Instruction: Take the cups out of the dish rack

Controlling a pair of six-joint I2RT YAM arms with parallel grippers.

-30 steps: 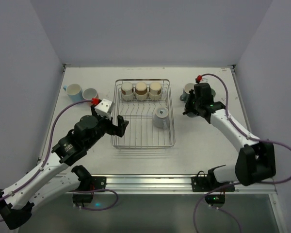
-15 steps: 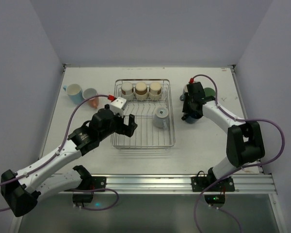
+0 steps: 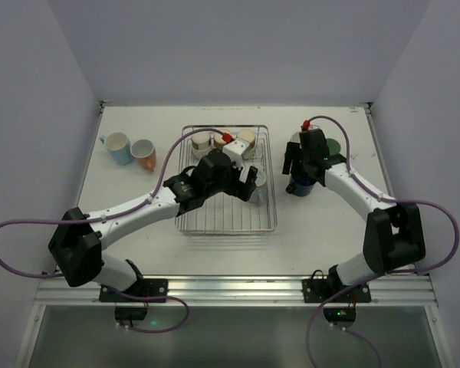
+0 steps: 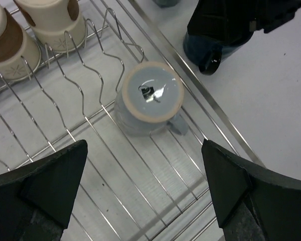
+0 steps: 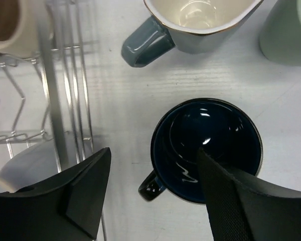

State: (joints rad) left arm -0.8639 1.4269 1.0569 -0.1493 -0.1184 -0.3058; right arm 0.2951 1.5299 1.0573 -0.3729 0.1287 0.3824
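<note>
The left hand (image 4: 144, 145) is spread wide above the dish rack (image 4: 155, 175), with both of its fingers clear of everything. Just ahead of it, centred between the fingertips, a grey-blue cup (image 4: 149, 98) sits upside down on the wire bottom. Its handle points back toward the hand's right finger, and nothing touches it. Farther ahead and to this hand's left, cream cups (image 4: 52, 20) stand in a row by the tines.

The right hand (image 5: 154, 155) is open above the table (image 5: 115, 100), just outside the rack wall. The navy cup (image 5: 206, 150) stands upright directly beneath it. One finger hangs over the cup's mouth. The other is outside on the handle's side, with a clear gap to the wall. Whether the finger over the mouth touches the rim cannot be told. Ahead of this hand stand a grey mug (image 5: 200, 22) and, beside it, a green cup (image 5: 286, 35).

Well away to the left hand's left, a light blue cup (image 3: 116, 146) and a salmon cup (image 3: 144, 153) stand together.
</note>
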